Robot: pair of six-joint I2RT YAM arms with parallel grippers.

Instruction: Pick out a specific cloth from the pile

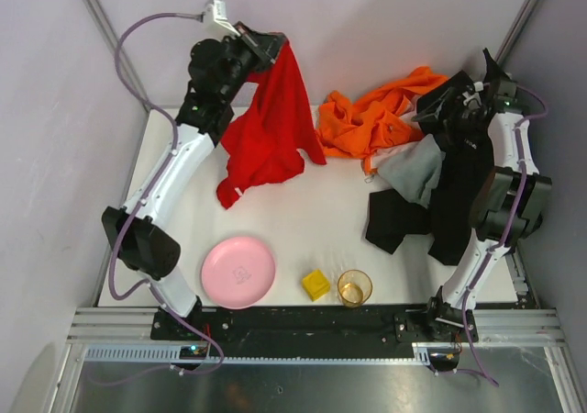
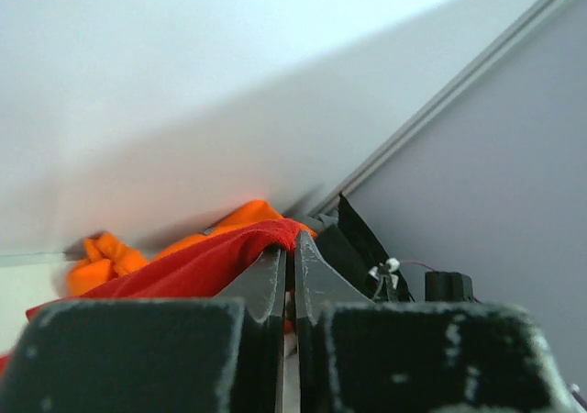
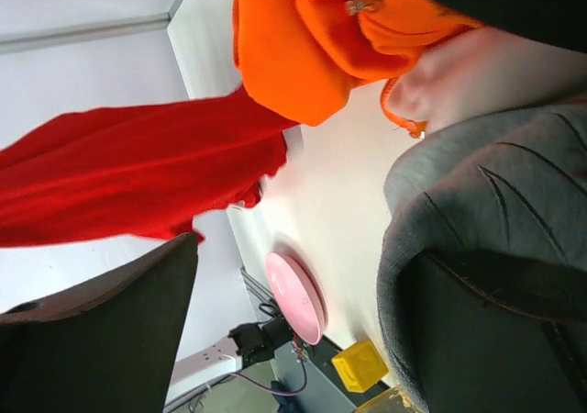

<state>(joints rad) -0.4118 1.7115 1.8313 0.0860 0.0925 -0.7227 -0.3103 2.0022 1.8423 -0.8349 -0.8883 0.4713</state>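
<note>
The red cloth (image 1: 271,133) hangs from my left gripper (image 1: 272,48), which is raised at the back left and shut on the cloth's top edge; its lower end trails on the table. In the left wrist view the jaws (image 2: 292,243) are pinched together with red cloth (image 2: 183,271) over them. The pile lies at the back right: an orange garment (image 1: 367,119), a grey cloth (image 1: 413,170) and a black garment (image 1: 431,216). My right gripper (image 1: 454,101) sits in the pile. Its jaws (image 3: 303,248) stand wide apart, with the grey cloth (image 3: 477,211) draped over one finger.
A pink plate (image 1: 238,271), a yellow block (image 1: 315,284) and a glass cup (image 1: 354,287) stand along the table's front edge. The plate (image 3: 295,295) and block (image 3: 359,365) also show in the right wrist view. Walls close in at the back and both sides.
</note>
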